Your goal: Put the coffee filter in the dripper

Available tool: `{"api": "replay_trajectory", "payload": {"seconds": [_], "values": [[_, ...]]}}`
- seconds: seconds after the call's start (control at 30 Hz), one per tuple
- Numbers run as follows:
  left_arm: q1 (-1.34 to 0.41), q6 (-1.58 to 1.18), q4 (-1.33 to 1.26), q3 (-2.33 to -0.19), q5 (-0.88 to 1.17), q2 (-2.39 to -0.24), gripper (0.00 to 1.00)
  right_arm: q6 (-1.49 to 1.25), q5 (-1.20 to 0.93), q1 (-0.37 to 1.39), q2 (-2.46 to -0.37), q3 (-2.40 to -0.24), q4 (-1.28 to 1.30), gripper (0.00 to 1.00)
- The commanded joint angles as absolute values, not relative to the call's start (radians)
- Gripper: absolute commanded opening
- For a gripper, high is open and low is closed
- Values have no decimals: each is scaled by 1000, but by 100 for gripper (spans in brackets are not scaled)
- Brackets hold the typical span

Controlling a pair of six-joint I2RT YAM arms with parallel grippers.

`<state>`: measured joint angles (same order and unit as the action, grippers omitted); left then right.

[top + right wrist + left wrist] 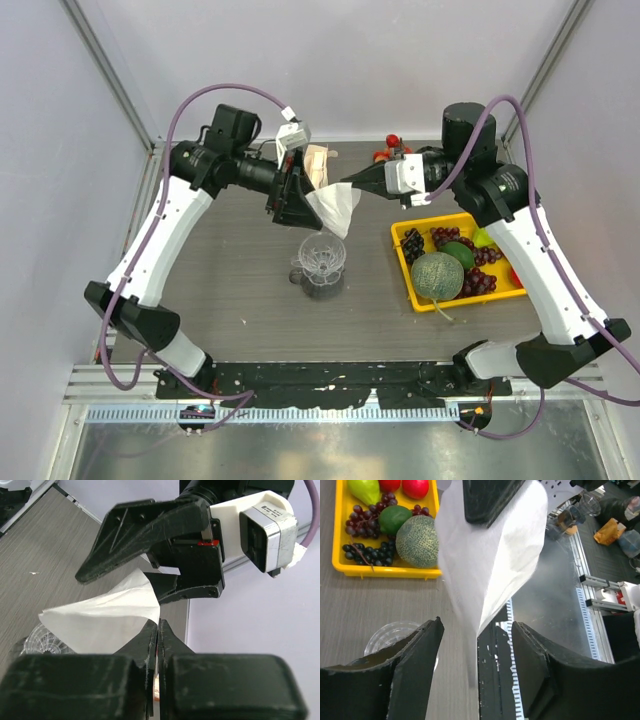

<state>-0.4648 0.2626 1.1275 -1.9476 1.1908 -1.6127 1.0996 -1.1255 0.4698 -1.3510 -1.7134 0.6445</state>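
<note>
The white paper coffee filter (335, 208) hangs in the air over the table's middle. My right gripper (346, 183) is shut on the filter's upper edge, and the pinch shows in the right wrist view (158, 626). My left gripper (300, 205) is open, its fingers on either side of the filter's lower tip (480, 625) without touching it. The clear ribbed dripper (322, 262) stands on a glass pot on the table just below the filter. It also shows in the left wrist view (390, 632) and in the right wrist view (37, 641).
A yellow tray (470, 298) with a melon (437, 276), grapes and other fruit sits to the right of the dripper. A beige pack of stacked filters (316, 160) and small red items (385, 153) lie at the table's back.
</note>
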Motion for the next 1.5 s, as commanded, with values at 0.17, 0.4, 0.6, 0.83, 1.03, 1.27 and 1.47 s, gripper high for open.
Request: {"api": "replay_trajectory", "payload": {"seconds": [0.17,0.4,0.6,0.83,1.03,1.27,1.47], "values": [[-318,37,301,-1476,1033,-1203,99,807,-1107,445,-1359,-1750,617,5],[-408,523,561,-1494,907,-1177,99,542,-1138,442,-1361,-1707,468,5],[-526,715,592,-1494,755,-1172,99,465,-1147,442,-1370,-1720,457,5],[-591,724,626,-1552,721,-1209,91,445,-1138,443,-1371,-1713,459,5],[-614,721,658,-1595,716,-1236,75,439,-1138,443,-1376,-1718,459,5],[-614,732,672,-1580,741,-1226,39,449,-1141,446,-1378,-1715,459,5],[-614,721,634,-1525,729,-1193,52,451,-1146,445,-1379,-1718,459,5]]}}
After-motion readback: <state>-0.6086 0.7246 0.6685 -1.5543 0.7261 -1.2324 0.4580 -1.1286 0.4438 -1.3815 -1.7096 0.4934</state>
